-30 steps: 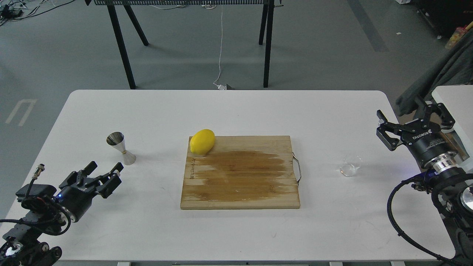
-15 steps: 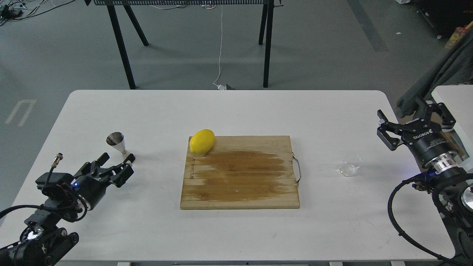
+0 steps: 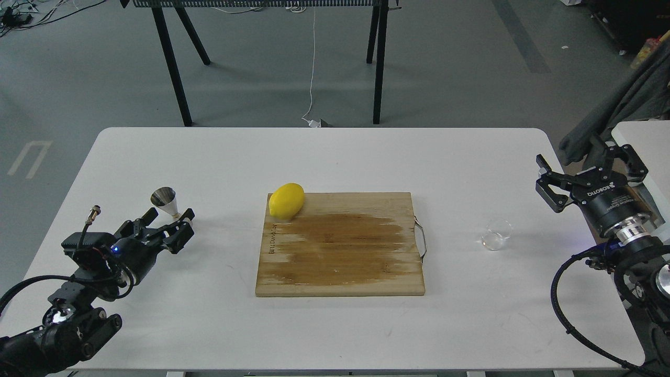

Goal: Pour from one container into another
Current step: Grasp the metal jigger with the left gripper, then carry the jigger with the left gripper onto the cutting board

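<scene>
On my screen the small clear glass cup (image 3: pixel 497 233) sits low on the right side of the frame, upright on the white table (image 3: pixel 335 157). It is round and colourless, so thin-looking that I mostly pick it out by its bright rim and the pale glint at its base; whether anything is in it I cannot tell. It stands apart from the wooden cutting board (image 3: pixel 340 244), just past the board's metal handle (image 3: pixel 421 239).

The steel jigger (image 3: pixel 168 205) is at centre left. It is shiny, hourglass-shaped with a narrow waist, its open cone facing up and showing a dark, reflective inside. Its lower cone is hidden behind my left gripper (image 3: pixel 168 223), which sits right in front of it with its fingers spread, one on either side of the jigger's base as seen from here. I cannot tell whether either finger touches the metal.

My right gripper (image 3: pixel 586 163) is at the right edge of the frame, up and to the right of the cup and well apart from it, fingers wide apart and holding nothing.

A yellow lemon (image 3: pixel 286 200) lies on the upper left corner of the board, hanging slightly over its edge. The middle of the board carries a broad darker patch.
</scene>
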Controlling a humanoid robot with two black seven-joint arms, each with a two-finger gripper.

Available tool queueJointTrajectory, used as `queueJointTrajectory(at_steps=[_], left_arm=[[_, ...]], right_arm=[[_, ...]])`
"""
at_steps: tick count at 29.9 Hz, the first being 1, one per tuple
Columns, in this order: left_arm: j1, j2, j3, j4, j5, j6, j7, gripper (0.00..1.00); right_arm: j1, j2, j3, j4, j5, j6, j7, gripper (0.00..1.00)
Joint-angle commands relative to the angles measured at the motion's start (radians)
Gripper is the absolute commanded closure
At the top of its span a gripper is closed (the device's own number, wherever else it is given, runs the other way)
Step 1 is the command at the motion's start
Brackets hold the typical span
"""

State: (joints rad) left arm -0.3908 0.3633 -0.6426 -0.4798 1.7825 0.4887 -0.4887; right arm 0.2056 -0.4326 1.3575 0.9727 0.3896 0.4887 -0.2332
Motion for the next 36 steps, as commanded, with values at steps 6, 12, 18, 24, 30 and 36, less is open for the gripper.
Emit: queueJointTrajectory(at_steps=[6, 12, 18, 24, 30, 36], left_arm=[[-0.039, -0.05, 0.001, 0.075, 0.0, 0.0, 0.0, 0.09], [-0.065, -0.076, 0.001, 0.145, 0.003, 0.0, 0.0, 0.31], [-0.068, -0.078, 0.001, 0.165, 0.003, 0.0, 0.0, 0.55], [-0.072, -0.09, 0.0, 0.198, 0.0, 0.0, 0.0, 0.9], [-0.074, -0.089, 0.001, 0.196, -0.012, 0.0, 0.0, 0.94], [-0.085, -0.084, 0.0, 0.182, -0.011, 0.0, 0.0, 0.95]], right_arm=[[-0.002, -0.002, 0.003, 0.0, 0.0, 0.0, 0.0, 0.01], [-0.002, -0.002, 0.008, 0.0, 0.0, 0.0, 0.0, 0.01], [-0.002, 0.0, 0.008, -0.003, 0.0, 0.0, 0.0, 0.01], [-0.002, 0.0, 0.006, -0.003, 0.0, 0.0, 0.0, 0.01], [-0.002, 0.0, 0.006, -0.003, 0.0, 0.0, 0.0, 0.01], [-0.002, 0.0, 0.006, -0.005, 0.0, 0.0, 0.0, 0.01]])
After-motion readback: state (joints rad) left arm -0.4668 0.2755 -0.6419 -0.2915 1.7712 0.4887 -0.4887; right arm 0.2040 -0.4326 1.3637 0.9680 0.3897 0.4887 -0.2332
